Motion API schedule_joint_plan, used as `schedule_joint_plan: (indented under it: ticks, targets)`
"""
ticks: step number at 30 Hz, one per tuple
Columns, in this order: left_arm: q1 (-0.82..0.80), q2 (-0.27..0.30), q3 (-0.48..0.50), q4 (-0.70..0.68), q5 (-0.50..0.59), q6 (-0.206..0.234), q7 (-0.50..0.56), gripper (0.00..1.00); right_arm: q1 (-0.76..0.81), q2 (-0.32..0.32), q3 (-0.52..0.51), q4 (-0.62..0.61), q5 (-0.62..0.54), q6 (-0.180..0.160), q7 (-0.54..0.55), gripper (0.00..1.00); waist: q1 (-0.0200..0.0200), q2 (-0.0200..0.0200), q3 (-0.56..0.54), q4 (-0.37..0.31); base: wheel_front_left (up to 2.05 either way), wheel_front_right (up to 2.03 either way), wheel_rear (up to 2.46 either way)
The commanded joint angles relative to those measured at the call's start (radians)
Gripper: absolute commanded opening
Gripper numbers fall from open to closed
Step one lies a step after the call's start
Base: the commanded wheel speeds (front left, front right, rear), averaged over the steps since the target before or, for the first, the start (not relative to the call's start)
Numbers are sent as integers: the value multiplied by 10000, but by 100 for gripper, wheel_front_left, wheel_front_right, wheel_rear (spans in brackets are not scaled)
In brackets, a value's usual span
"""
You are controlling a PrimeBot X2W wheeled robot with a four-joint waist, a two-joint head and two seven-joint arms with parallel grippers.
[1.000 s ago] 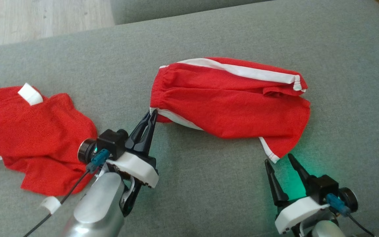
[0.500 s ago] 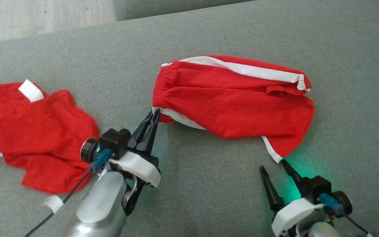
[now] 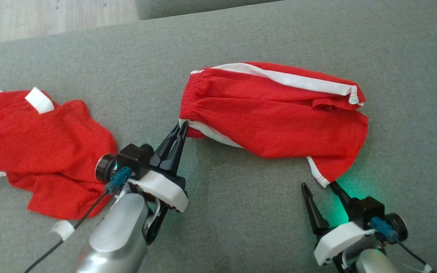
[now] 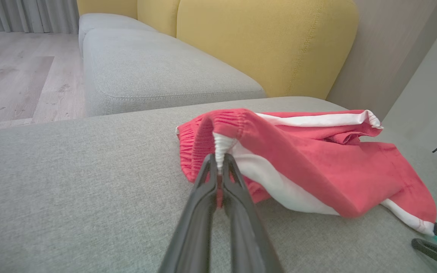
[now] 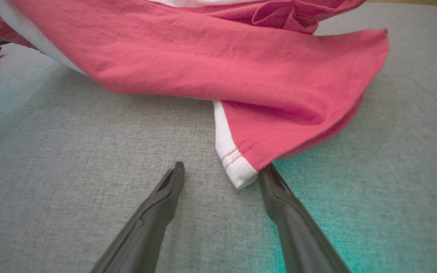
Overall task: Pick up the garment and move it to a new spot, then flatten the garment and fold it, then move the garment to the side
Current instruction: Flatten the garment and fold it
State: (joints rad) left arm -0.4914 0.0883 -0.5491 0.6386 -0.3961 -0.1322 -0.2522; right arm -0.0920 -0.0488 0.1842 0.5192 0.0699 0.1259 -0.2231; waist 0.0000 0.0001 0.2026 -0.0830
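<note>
Pinching the white-striped corner of the waistband, the left gripper (image 3: 181, 131) is clenched on the red shorts (image 3: 271, 117). The left wrist view shows cloth squeezed between the tips. The gathered waistband arches up from that grip, and the rest of the shorts drapes away to the robot's right across the grey sofa cushion (image 3: 241, 36).

The right gripper (image 3: 319, 185) sits released, jaws spread wide and low over the cushion. The white hem corner (image 5: 237, 176) of the near leg lies between the fingertips, close against the right-hand one. Cannot tell whether it touches; it is not clasped.

Shorts: white stripe along the far edge, a second along the near edge. A small flap of the upper leg is folded over near the far hem.

Surroundings:
- bare cushion between the two grippers, tinted green near the right one
- second red garment (image 3: 44, 148), crumpled, with white trim, to the left of the left arm; partly hidden by the wrist camera and its cable, well apart from the shorts
- yellow back cushions (image 4: 264, 41) and wood floor (image 3: 51, 17) beyond
</note>
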Motion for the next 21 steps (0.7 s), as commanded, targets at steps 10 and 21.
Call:
schedule_joint_plan:
  ticks: [10, 21]
  targets:
    - [-566, 192, 127, -187, -112, 16, -95, 0, -577, -17, 311, -7, -21, 48, -241, 100, 0, -1, 61, 71, 0, 0, 0]
    - [-550, 295, 206, -158, -174, 16, -95, 0, -629, -16, 110, 51, -15, 48, -333, 0, 0, -1, -6, 61, 0, 0, 0]
